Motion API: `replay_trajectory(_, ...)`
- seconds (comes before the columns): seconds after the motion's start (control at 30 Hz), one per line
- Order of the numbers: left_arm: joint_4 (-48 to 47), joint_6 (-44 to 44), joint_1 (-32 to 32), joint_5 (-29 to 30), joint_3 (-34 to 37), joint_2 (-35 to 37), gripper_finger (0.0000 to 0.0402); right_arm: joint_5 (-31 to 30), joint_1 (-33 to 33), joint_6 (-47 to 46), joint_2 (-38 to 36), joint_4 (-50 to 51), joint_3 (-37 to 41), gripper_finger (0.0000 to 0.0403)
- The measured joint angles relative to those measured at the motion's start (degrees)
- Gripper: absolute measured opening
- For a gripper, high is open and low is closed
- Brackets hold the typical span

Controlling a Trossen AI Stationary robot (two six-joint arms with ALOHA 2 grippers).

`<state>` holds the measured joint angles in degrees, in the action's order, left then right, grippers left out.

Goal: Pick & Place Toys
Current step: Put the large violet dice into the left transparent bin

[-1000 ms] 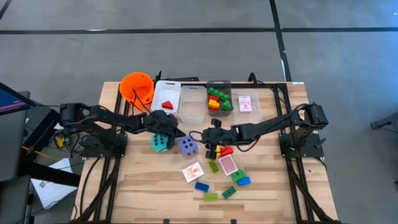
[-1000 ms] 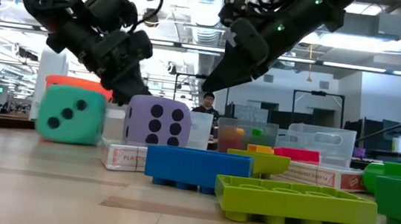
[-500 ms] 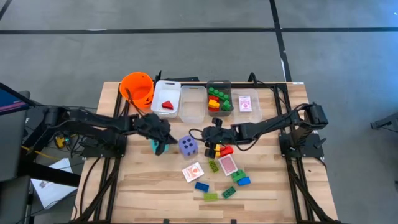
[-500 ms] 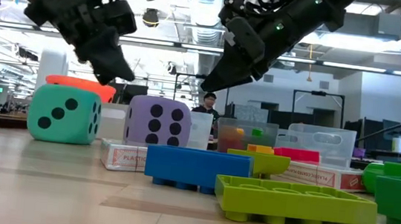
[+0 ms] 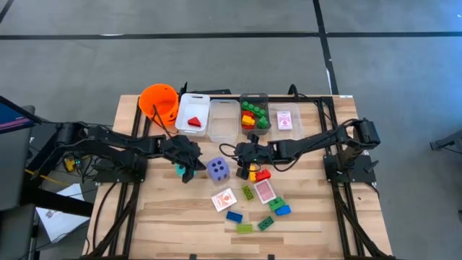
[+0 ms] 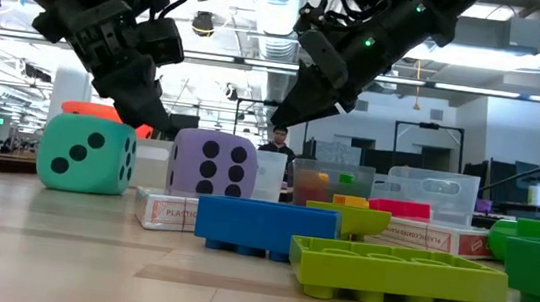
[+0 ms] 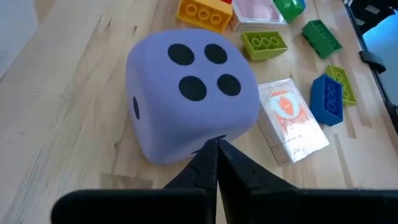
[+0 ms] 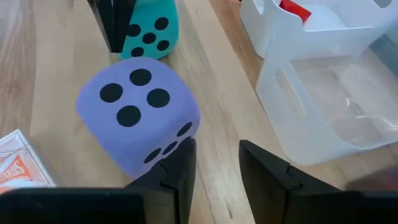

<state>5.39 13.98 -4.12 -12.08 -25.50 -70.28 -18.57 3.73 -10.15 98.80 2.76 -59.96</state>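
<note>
Left claw [image 7: 214,163] shut beside purple die [image 7: 189,93] — four pips up

Wooden slat table [image 5: 166,217]. Directly on it: teal die [image 5: 180,170], purple die [image 5: 218,170], card packs [image 5: 224,200], loose bricks [image 5: 249,226], clear bins [image 5: 224,121], orange bucket [image 5: 159,101].

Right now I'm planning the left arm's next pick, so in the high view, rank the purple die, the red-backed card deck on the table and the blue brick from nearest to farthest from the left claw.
1. Purple die: just right of the left claw, which is shut beside the teal die.
2. Card deck: lower, toward the table's front.
3. Blue brick: farther front, below the deck.
</note>
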Motion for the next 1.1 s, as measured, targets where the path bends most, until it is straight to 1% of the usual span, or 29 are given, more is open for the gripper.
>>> replay_trajectory(0.23,-0.6,-0.01,0.2,-2.33,-0.01,-1.23,0.0,0.02,-0.04,0.02,0.0,0.02,0.0,0.0118)
replay_trajectory(0.43,3.99,-0.39,-0.15,-2.01,-0.33,-5.29,0.0,0.09,-0.02,0.02,0.0,-0.02,0.0,0.0118)
replay_trajectory(0.57,4.92,-0.19,-0.84,-1.93,-0.45,-5.62,0.0,0.09,-0.04,0.02,0.0,-0.02,0.0,0.0118)
replay_trajectory(0.6,4.78,-0.04,-0.85,-0.98,-0.61,-5.57,0.0,0.09,-0.04,0.02,0.0,-0.02,0.0,0.0118)
replay_trajectory(0.7,4.18,0.22,-0.79,5.42,-1.05,-5.18,0.0,0.11,-0.04,0.04,0.0,-0.02,0.0,0.0118)
replay_trajectory(0.77,3.95,0.2,-0.9,8.41,-1.09,-4.86,0.0,0.15,0.0,0.04,0.0,0.0,0.0,0.0118)
replay_trajectory(1.03,3.34,0.11,-0.9,8.8,-1.09,-4.85,0.0,0.55,0.03,0.2,0.0,0.3,0.0,0.0118)
replay_trajectory(1.1,3.43,0.09,-0.9,8.81,-1.09,-4.85,0.0,0.57,0.57,1.85,0.0,1.61,-0.02,0.0118)
